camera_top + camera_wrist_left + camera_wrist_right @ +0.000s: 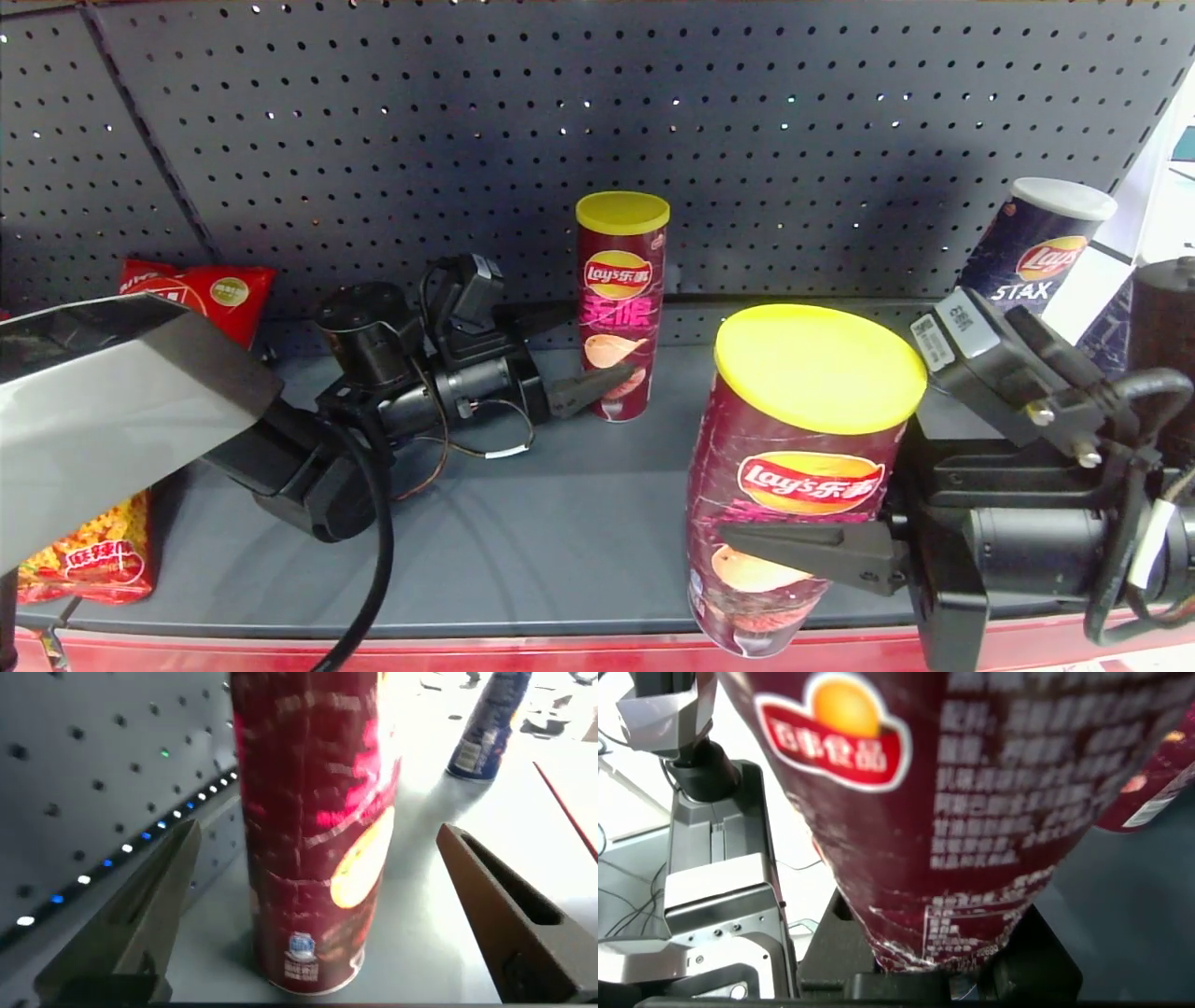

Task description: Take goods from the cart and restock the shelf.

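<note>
Our left gripper straddles the shelved chip can, jaws released. Our right gripper clasps a second chip can; we judge standing it upright comes next.

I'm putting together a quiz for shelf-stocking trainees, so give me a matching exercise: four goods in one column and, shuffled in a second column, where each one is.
1. farther maroon can
2. nearer maroon can
3. blue can
4. red bag

A. gripped by the right gripper
B. far left of the shelf, by the pegboard
C. upright between the open fingers of the left gripper
D. far right of the shelf, white lid

Pairs: 1-C, 2-A, 3-D, 4-B
</note>
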### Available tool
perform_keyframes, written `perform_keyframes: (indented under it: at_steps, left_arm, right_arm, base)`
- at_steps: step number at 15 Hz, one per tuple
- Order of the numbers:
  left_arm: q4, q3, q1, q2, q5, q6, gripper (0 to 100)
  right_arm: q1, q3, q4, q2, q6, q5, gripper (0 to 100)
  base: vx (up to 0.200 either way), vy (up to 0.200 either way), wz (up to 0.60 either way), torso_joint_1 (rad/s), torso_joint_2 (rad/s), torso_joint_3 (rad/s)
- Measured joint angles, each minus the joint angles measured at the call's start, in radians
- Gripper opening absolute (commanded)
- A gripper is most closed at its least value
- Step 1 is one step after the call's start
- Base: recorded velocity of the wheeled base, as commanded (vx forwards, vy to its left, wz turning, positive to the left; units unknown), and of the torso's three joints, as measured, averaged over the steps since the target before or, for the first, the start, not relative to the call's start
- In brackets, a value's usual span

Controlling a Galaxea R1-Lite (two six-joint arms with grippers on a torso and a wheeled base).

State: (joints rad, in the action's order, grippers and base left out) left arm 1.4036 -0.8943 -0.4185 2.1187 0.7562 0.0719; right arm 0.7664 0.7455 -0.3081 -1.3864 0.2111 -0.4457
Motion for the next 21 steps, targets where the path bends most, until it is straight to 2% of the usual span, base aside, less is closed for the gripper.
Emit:
perform_keyframes:
  at_steps: [2,3,9,13,16,21]
  left_arm:
    - [0.01,-0.01,-0.001,0.005,0.014,0.0,100]
    - [0.012,-0.014,-0.001,0.007,0.017,0.0,0]
    - [0.012,-0.03,-0.01,0.003,0.028,0.0,0]
    - [0.012,-0.007,-0.021,-0.032,0.029,0.0,0]
    - [0.009,0.069,-0.025,-0.108,0.03,0.0,0]
    - [0.009,0.299,-0.05,-0.262,0.024,-0.004,0]
  right_arm:
    - [0.0,-0.002,0.0,-0.001,0.0,0.001,0]
    - [0.0,-0.003,0.0,-0.001,0.0,0.001,0]
    - [0.002,0.003,-0.001,-0.009,0.002,0.001,0]
    - [0.004,0.01,-0.003,-0.017,0.002,0.001,0]
    - [0.002,0.018,-0.019,-0.021,0.001,0.013,0]
    - [-0.004,0.031,-0.031,-0.029,-0.001,0.018,0]
  base:
    - [0.0,0.0,0.0,0.0,0.0,0.0]
    - [0.0,0.0,0.0,0.0,0.0,0.0]
    - [0.0,0.0,0.0,0.0,0.0,0.0]
    - [0.0,0.0,0.0,0.0,0.0,0.0]
    - [0.0,0.0,0.0,0.0,0.0,0.0]
    - [0.0,0.0,0.0,0.0,0.0,0.0]
